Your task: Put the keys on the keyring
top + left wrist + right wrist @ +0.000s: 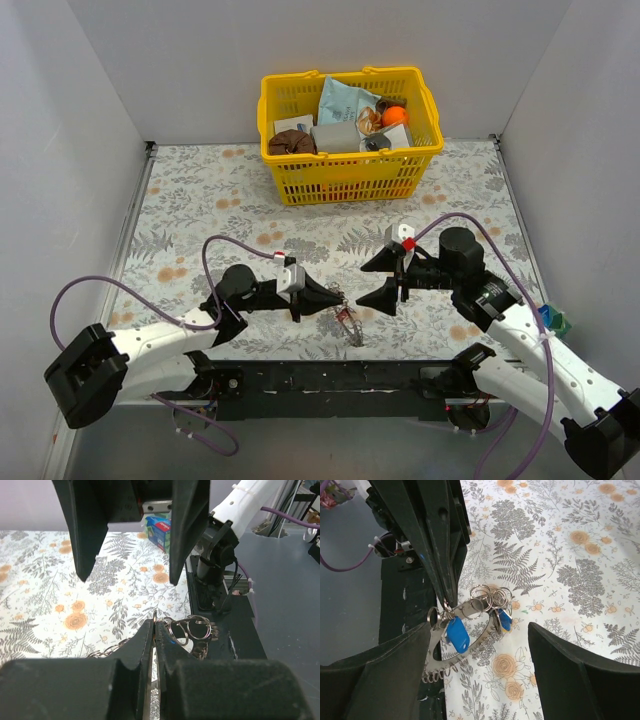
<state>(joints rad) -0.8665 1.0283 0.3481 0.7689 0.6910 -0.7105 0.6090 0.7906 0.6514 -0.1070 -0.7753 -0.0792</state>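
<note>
left gripper (333,298) pinched tight on the edge of the flat keyring (469,611), keyring held over the front edge of the floral tablecloth (200,200), two blue keys (457,635) hanging from its small rings (487,597), right gripper (360,287) spread wide just beside it

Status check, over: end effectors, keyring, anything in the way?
Left end effector shut on the keyring. Right end effector open, close beside. Two blue keys hanging from it. Yellow basket far back, out of the way.
</note>
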